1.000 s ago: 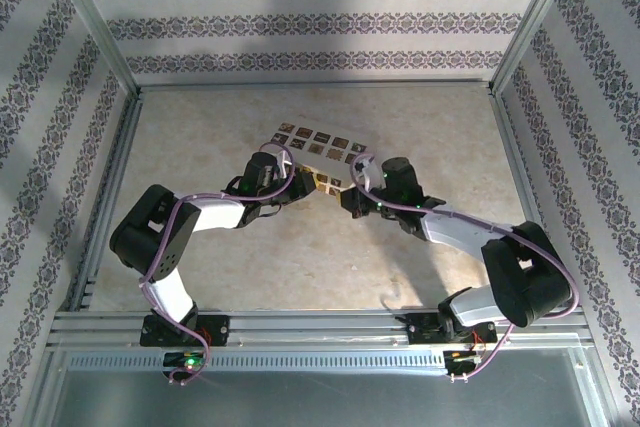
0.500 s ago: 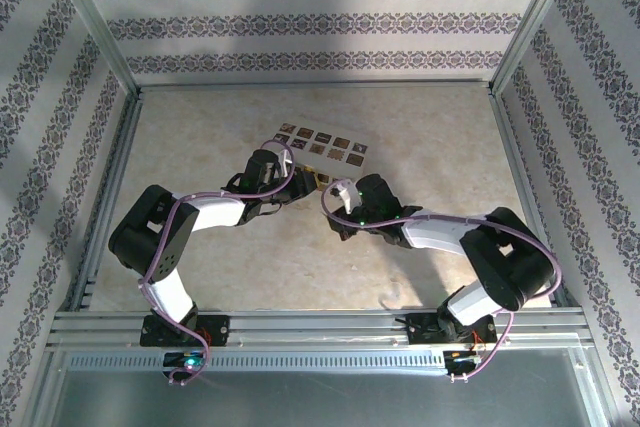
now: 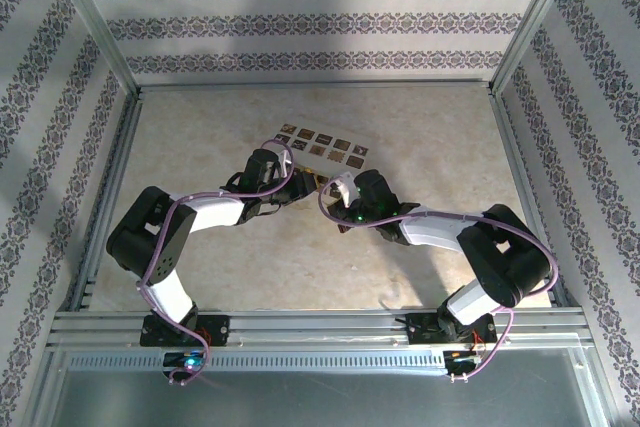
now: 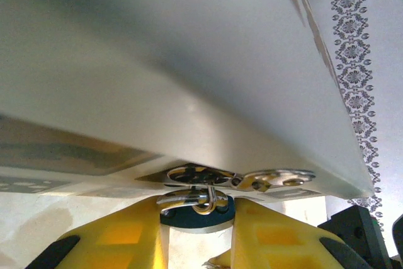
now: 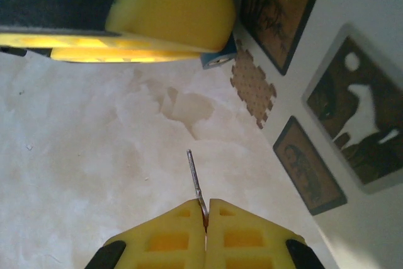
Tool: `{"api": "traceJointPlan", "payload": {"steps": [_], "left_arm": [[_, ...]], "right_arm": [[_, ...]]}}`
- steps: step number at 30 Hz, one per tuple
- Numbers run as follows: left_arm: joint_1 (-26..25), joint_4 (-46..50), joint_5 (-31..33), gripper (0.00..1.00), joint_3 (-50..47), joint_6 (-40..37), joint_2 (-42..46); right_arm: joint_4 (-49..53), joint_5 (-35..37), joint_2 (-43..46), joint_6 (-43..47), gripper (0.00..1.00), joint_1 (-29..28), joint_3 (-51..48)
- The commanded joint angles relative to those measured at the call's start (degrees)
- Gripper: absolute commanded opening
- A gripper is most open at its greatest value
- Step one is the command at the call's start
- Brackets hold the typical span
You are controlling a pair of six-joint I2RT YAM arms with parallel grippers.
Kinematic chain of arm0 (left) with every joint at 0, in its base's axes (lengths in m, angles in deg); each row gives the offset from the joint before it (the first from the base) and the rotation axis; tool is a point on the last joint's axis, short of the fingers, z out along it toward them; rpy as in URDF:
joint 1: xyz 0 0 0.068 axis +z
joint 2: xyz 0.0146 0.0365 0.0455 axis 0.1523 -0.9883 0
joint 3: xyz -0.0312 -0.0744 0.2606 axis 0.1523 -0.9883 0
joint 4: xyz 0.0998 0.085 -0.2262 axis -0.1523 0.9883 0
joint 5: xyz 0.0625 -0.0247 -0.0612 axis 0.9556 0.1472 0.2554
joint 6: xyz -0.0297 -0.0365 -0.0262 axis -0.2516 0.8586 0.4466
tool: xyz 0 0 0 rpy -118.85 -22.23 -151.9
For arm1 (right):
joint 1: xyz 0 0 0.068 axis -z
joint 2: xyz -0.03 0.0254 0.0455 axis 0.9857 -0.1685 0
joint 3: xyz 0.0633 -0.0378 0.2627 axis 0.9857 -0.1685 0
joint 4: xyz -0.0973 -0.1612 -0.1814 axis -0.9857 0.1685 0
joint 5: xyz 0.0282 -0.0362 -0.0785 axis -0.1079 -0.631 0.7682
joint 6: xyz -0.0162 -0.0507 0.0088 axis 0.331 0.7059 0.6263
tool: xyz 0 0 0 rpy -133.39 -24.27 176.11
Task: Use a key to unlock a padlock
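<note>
Left hand (image 4: pixel 196 223) clamps the small blue padlock (image 5: pixel 220 59) steady so right hand (image 5: pixel 206 211), pinching the thin silver key (image 5: pixel 194 176) blade-forward, can line up.

Top view: bright, even light from above, soft shadows on table (image 3: pixel 200 127) and back wall (image 3: pixel 320 17). Left wrist: upper half blurred grey, yellow fingers (image 4: pixel 119 237) soft. Right wrist: sharp centre, top left defocused.
</note>
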Motion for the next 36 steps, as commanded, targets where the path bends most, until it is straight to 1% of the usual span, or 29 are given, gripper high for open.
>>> {"api": "traceJointPlan", "payload": {"steps": [1, 20, 29, 36], "left_arm": [[-0.8, -0.9, -2.0, 0.26, 1.8, 1.0, 2.5], [-0.8, -2.2, -2.1, 0.26, 0.9, 1.8, 2.4], [-0.8, -2.7, -1.8, 0.26, 0.5, 2.2, 2.5], [-0.9, -2.8, -1.8, 0.26, 0.2, 2.3, 2.6]], "right_arm": [[-2.1, 1.4, -0.7, 1.4, 0.00, -0.6, 1.5], [-5.1, 1.8, -2.8, 0.2, 0.00, -0.5, 3.1], [-5.3, 3.7, -3.5, 0.1, 0.00, -0.6, 3.6], [-6.1, 3.1, -4.0, -0.4, 0.00, -0.6, 3.9]]}}
